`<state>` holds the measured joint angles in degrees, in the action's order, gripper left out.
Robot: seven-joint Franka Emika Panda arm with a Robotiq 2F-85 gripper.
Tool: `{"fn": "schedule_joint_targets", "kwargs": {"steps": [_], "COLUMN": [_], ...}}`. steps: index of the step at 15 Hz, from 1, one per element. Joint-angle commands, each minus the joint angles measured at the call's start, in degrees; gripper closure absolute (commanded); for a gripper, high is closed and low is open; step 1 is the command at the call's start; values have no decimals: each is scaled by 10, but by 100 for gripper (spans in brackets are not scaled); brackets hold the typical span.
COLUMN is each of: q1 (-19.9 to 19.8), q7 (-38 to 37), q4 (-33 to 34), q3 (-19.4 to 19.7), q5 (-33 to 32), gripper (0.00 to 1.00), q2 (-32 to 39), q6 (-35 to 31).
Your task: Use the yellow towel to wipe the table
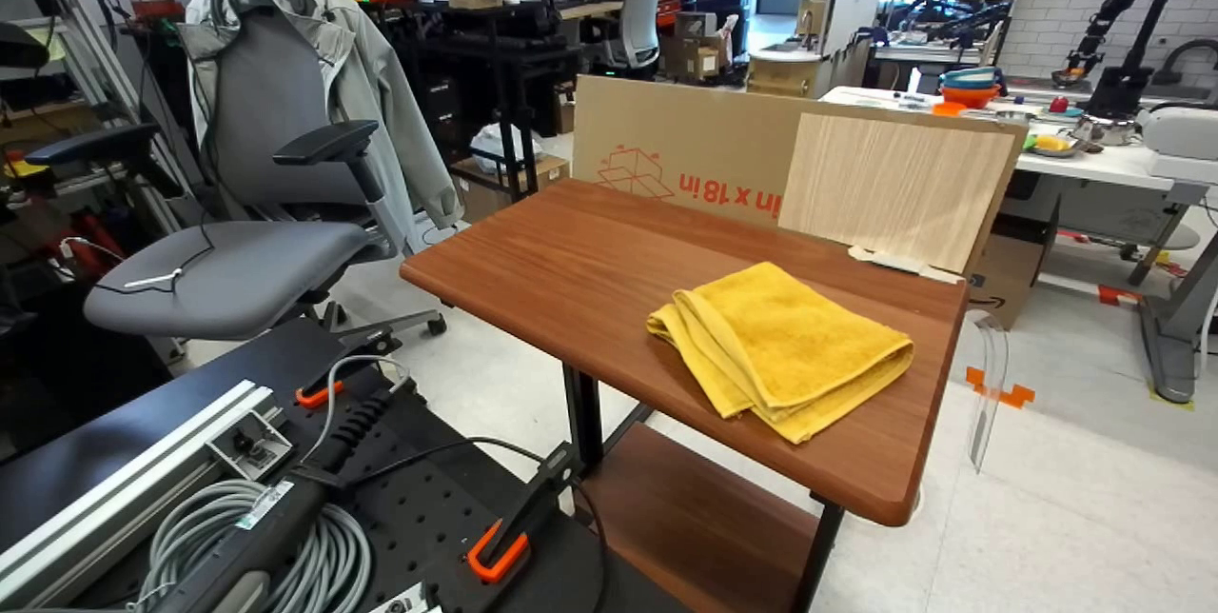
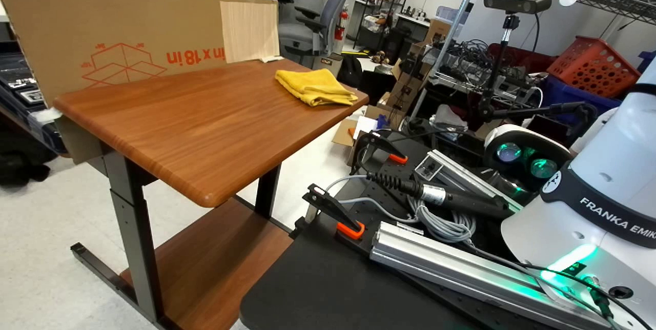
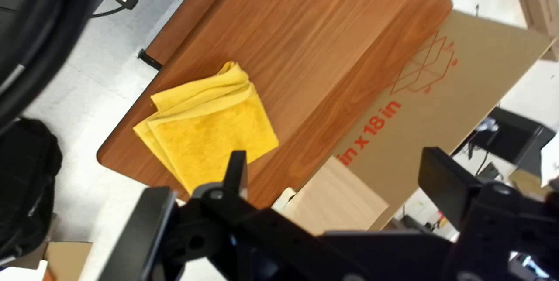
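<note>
The yellow towel [image 1: 790, 337] lies folded on the brown wooden table [image 1: 552, 261], close to one end. It also shows in an exterior view [image 2: 315, 86] and in the wrist view [image 3: 214, 128], where the table [image 3: 305, 54] runs diagonally. My gripper [image 3: 335, 154] shows only in the wrist view, at the bottom. Its two black fingers are wide apart with nothing between them. The gripper is above the scene, apart from the towel; its left finger overlaps the towel's corner in the picture. The gripper is out of view in both exterior views.
A cardboard sheet [image 2: 154, 27] with red print stands upright along the table's far edge. A pale wood panel [image 1: 894, 185] leans against it at one end. A black base bench [image 1: 428, 489] with clamps, coiled cable and an aluminium rail stands beside the table. A grey chair [image 1: 257, 261] stands nearby.
</note>
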<state>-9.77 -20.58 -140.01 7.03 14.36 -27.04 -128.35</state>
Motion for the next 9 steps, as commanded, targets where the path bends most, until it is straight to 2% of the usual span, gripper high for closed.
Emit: {"fn": "schedule_joint_targets", "kwargs": {"steps": [1, 3, 6, 9], "q1": [-12, -19, -19, -23], "q7": [0, -1, -5, -69], "q4": [12, 36, 54, 60], "q3": [8, 26, 27, 2], "q5": [9, 15, 17, -12], "gripper": [0, 0, 0, 0], "q2": [32, 86, 109, 147], "q6": [-18, -37, -39, -64]}}
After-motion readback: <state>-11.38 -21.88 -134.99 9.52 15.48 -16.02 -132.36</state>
